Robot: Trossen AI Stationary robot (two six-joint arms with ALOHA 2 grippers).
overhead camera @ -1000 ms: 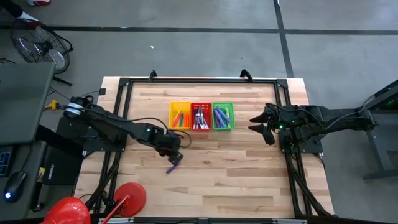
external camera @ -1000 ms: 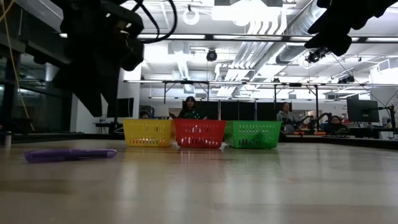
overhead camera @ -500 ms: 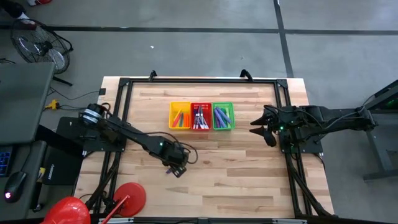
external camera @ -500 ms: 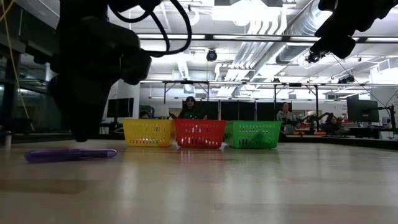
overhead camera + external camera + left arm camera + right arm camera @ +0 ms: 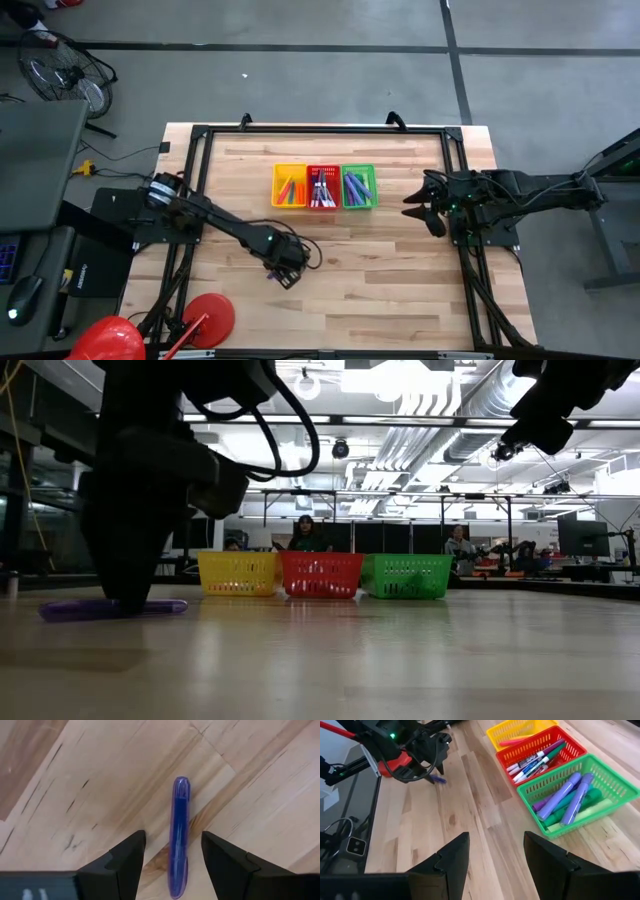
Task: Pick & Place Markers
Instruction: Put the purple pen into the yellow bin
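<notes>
1. The purple marker (image 5: 179,837) lies flat on the wooden table (image 5: 400,290), well apart from the baskets.
2. The left gripper (image 5: 172,862) straddles it, fingers spread either side and not yet clamped, apparently aligned for a grasp.
3. Three baskets stand touching in one row: yellow basket (image 5: 289,187), red basket (image 5: 323,187), green basket (image 5: 358,187), each holding sorted markers.
4. The right gripper (image 5: 495,857) waits open near the table's right edge, holding nothing.
</notes>
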